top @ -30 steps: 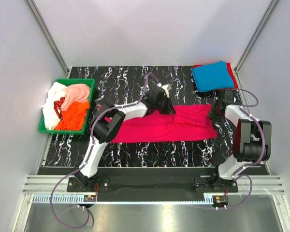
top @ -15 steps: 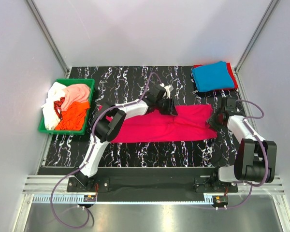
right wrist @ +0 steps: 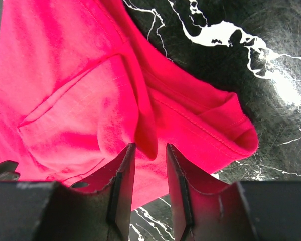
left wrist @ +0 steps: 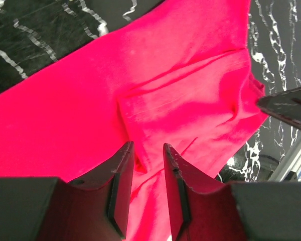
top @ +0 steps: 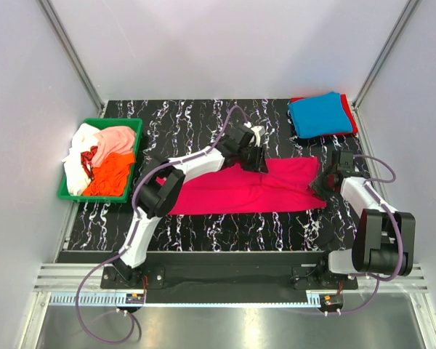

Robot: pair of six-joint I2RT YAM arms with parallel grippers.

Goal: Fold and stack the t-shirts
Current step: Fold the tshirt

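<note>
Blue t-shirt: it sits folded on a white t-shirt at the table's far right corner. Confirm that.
Wrong colour underneath. The top external view shows the folded blue t-shirt on a red t-shirt, not a white one, at the table's far right corner.

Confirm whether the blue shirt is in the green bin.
No, the blue shirt lies folded at the far right, away from the green bin.
</note>
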